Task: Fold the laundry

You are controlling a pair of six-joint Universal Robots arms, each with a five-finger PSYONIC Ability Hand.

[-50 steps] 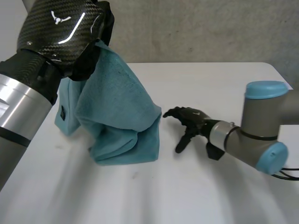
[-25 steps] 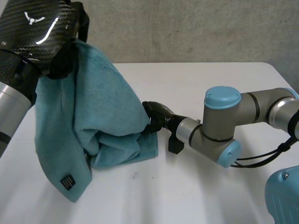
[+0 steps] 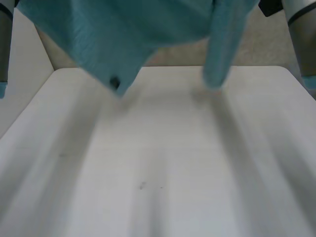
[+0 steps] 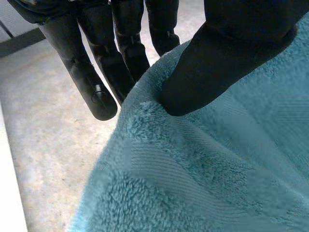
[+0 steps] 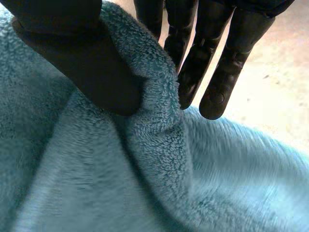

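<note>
Pinching teal towel [image 3: 148, 29] edge btwn thumb & fingers w/ left hand [image 4: 227, 58]; same w/ right hand [image 5: 72, 67], a fold wedged beside thumb. Holding it high off table [image 3: 158, 173], hanging below fingers, prob. to spread it flat for folding.

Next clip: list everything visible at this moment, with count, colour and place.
towel: one, teal, held up above the table, hanging from both hands
tag: one, dark, on the towel's low hanging corner
table: one, white, below the towel
wall: one, grey, behind the table
left arm: one, grey, beside the towel
right arm: one, grey, at the towel's other side
left hand: one, black, thumb and fingers pinching the towel's edge
right hand: one, black, thumb and fingers pinching a towel fold
</note>
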